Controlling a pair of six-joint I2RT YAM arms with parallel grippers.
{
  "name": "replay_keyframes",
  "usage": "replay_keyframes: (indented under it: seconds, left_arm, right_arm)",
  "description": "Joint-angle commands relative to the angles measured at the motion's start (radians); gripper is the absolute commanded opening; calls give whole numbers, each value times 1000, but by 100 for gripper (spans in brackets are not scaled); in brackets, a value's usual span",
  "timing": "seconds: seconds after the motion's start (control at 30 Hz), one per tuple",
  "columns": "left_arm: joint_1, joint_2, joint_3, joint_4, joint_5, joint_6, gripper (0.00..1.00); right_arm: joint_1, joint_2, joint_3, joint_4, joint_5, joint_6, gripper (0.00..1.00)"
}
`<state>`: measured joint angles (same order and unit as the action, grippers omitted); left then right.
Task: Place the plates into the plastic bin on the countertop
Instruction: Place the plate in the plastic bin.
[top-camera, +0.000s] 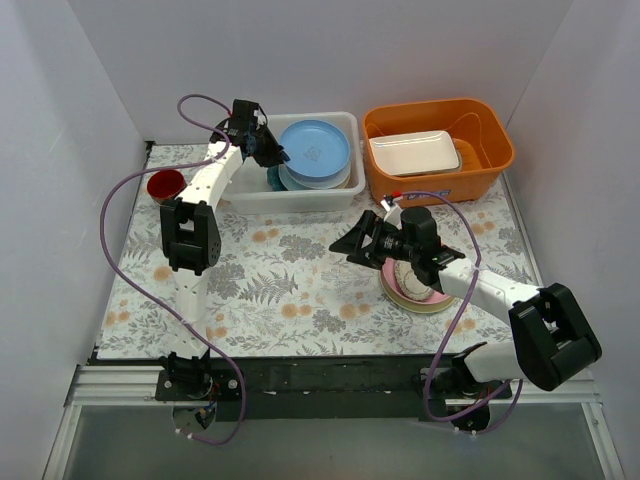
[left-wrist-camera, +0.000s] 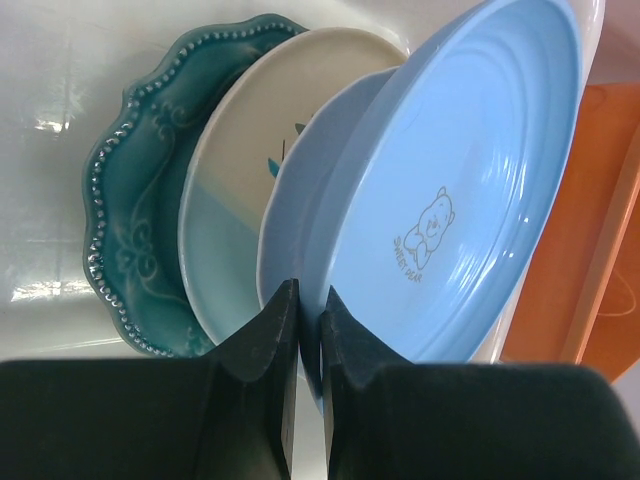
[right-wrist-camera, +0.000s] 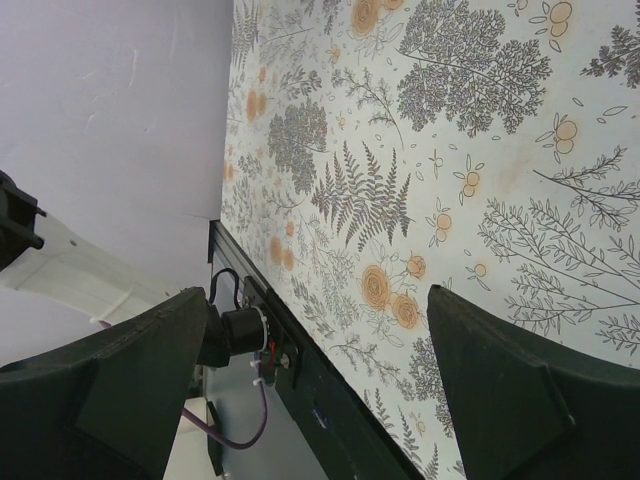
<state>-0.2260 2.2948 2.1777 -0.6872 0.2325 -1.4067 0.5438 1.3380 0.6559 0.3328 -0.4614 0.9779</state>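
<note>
My left gripper (top-camera: 268, 150) is over the white plastic bin (top-camera: 245, 196) at the back and is shut on the rim of a light blue plate (top-camera: 314, 147). In the left wrist view the left gripper (left-wrist-camera: 310, 305) pinches that blue plate (left-wrist-camera: 470, 190), which leans on a cream plate (left-wrist-camera: 240, 170) and a teal scalloped plate (left-wrist-camera: 135, 220) in the bin. My right gripper (top-camera: 352, 243) is open and empty, above the floral countertop (top-camera: 290, 280), left of a stack of plates (top-camera: 415, 290) with a cream patterned one on top. The right wrist view shows only cloth (right-wrist-camera: 420, 150) between its fingers.
An orange tub (top-camera: 440, 150) holding a white rectangular tray (top-camera: 414, 153) stands at the back right. A red cup (top-camera: 165, 185) sits at the back left beside the bin. White walls close in on both sides.
</note>
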Motion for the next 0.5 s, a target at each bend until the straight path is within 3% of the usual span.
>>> replay_keyframes:
  seconds: [0.0,0.17,0.2,0.3,0.33,0.43,0.47]
  left_arm:
    - [4,-11,7,6,19,0,0]
    - [4,-3,-15,14,36,-3,0]
    - [4,-8,-22,17,44,-2,7]
    - [4,-24,-25,25,39,6,40]
    - [2,-29,-13,20,33,8,69]
    - [4,-52,10,0,-4,18,98]
    - [4,-58,16,-9,-7,23,98]
  right_arm:
    - [-8,-5,-12,45,-23,-18,98]
    - [-10,-10,4,19,-23,-28,98]
    - [-10,-13,8,11,-22,-39,98]
    - [-12,-28,27,-32,-7,-62,98]
    - [-10,-31,30,-46,1,-65,98]
    - [-12,-48,30,-55,4,-65,98]
    - [-13,-54,30,-57,4,-67,98]
